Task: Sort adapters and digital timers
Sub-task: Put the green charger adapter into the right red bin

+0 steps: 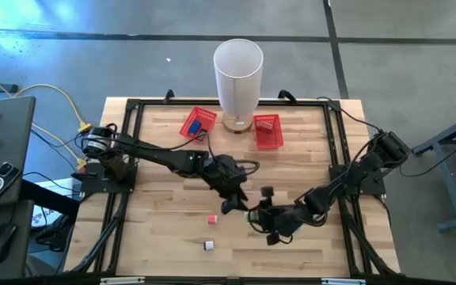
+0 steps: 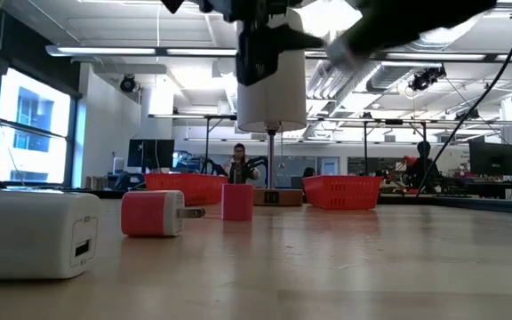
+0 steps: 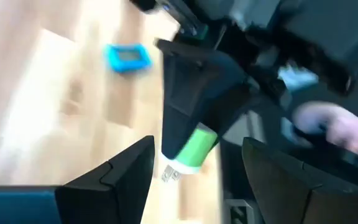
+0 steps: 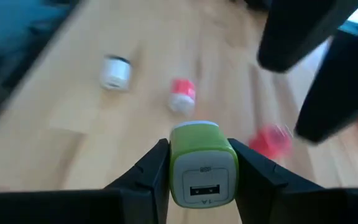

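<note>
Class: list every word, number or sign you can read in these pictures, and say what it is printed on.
Only "1A", on the green adapter, can be read for certain.
Green adapter, held in the right pincer: small mark above its USB port, too blurred to read.
White adapter: no print visible.

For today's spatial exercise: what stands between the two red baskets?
A tall white cylinder stands between the left basket and the right basket; the high view shows it best.

Both dark arms are stretched toward the table's centre — the left gripper is spread open, the right gripper at its 3 o'clock is clamped shut on something.
</note>
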You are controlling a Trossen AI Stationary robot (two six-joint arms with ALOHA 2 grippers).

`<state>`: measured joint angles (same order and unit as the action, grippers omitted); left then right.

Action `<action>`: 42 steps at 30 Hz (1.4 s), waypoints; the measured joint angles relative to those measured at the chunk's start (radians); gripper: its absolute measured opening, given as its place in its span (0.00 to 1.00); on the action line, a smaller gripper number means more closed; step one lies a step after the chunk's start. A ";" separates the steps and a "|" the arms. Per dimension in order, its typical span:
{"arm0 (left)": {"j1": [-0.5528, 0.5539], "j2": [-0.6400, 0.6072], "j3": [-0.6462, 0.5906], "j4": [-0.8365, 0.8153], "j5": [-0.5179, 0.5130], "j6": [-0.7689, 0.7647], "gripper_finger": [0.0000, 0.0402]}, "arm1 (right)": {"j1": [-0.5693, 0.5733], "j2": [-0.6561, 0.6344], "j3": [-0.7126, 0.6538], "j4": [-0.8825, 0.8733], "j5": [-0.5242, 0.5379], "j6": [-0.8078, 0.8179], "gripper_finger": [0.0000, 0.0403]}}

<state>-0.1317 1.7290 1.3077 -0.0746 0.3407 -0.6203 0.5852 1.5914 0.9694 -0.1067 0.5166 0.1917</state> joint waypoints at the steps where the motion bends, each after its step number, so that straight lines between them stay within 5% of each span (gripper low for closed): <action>1: 0.002 -0.001 0.000 -0.003 -0.035 0.006 0.59 | 0.006 -0.005 -0.002 -0.045 0.025 0.047 0.30; 9: -0.019 -0.035 -0.001 -0.211 -0.314 0.114 0.59 | 0.022 -0.052 0.001 -0.256 0.180 0.311 0.30; 15: -0.095 -0.037 -0.001 -0.454 -0.629 0.021 0.59 | 0.016 -0.099 -0.001 -0.391 0.274 0.479 0.29; 23: -0.198 -0.037 -0.002 -0.736 -0.881 -0.162 0.59 | -0.080 -0.135 0.000 -0.561 0.285 0.662 0.29; 34: -0.303 -0.055 -0.002 -0.962 -0.950 -0.352 0.59 | -0.390 -0.145 0.000 -0.618 0.128 0.595 0.30; 42: -0.369 -0.055 -0.002 -0.975 -0.964 -0.407 0.59 | -0.672 -0.144 0.000 -0.566 0.022 0.428 0.30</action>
<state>-0.5012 1.6745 1.3054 -1.0496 -0.6231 -1.0268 -0.0868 1.4472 0.9695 -0.6723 0.5391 0.6196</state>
